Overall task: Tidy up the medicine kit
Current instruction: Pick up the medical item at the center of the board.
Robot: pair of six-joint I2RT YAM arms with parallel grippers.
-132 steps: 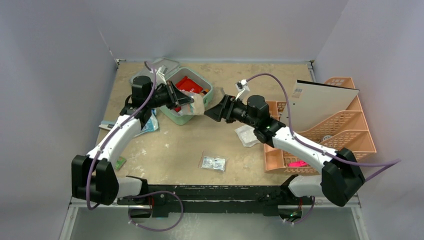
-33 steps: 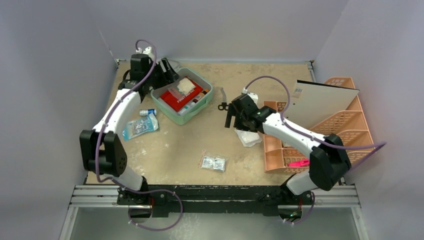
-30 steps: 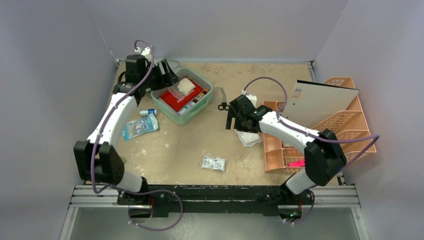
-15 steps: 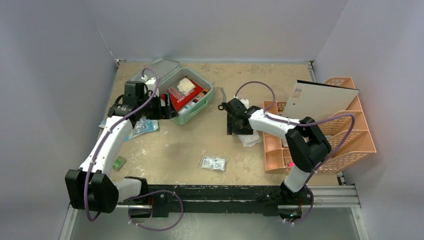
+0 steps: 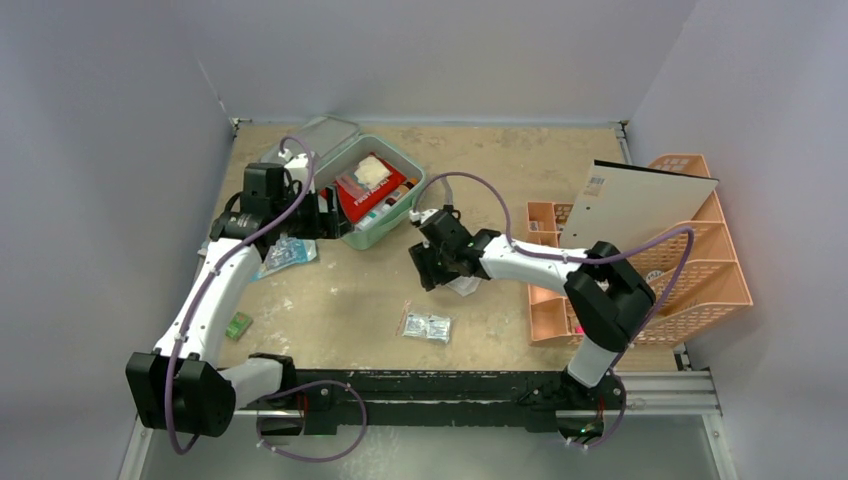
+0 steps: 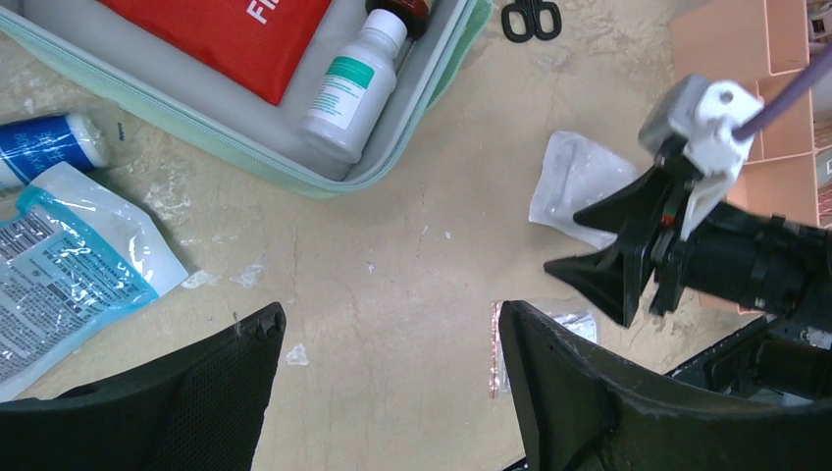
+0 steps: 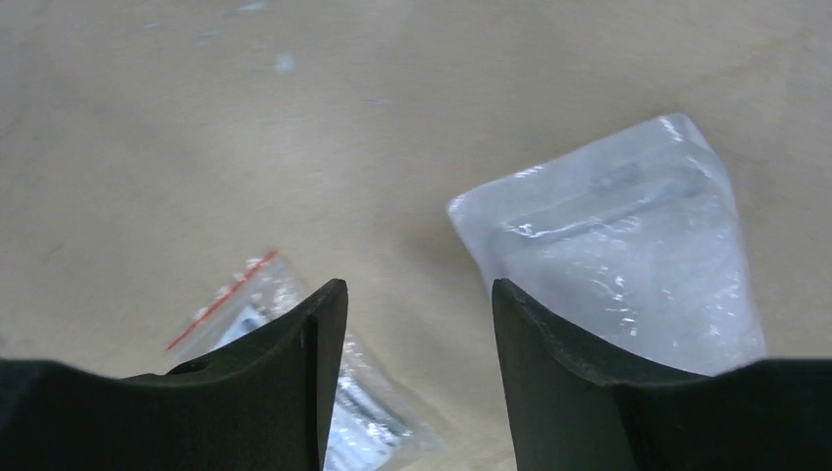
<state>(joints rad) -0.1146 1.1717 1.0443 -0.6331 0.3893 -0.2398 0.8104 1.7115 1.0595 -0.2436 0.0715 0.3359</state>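
Tabletop (image 5: 340, 290): medicine kit (image 5: 374, 236) with red pouch (image 5: 360, 192)

Seen from the left wrist, the medicine kit (image 6: 196, 132) ran off the top edge, so the red pouch (image 6: 226, 34) inside showed only the letters "FI" and the scissors (image 6: 531, 18) only their finger loops. A blue-and-white roll (image 6: 44, 162) and a blue-printed packet (image 6: 69, 265) were clipped by the left edge, the peach rack (image 6: 726, 39) by the right. From the right wrist a small zip bag (image 7: 255, 299) lay blurred, half behind a finger (image 7: 245, 392) of the right gripper (image 7: 417, 294), the clear pouch (image 7: 618, 265) had a corner behind the other, and from above a little green thing (image 5: 238, 325) beside the left arm (image 5: 215, 290) was too small to name, the label (image 5: 597, 184) on the white board (image 5: 650, 200) too small to read
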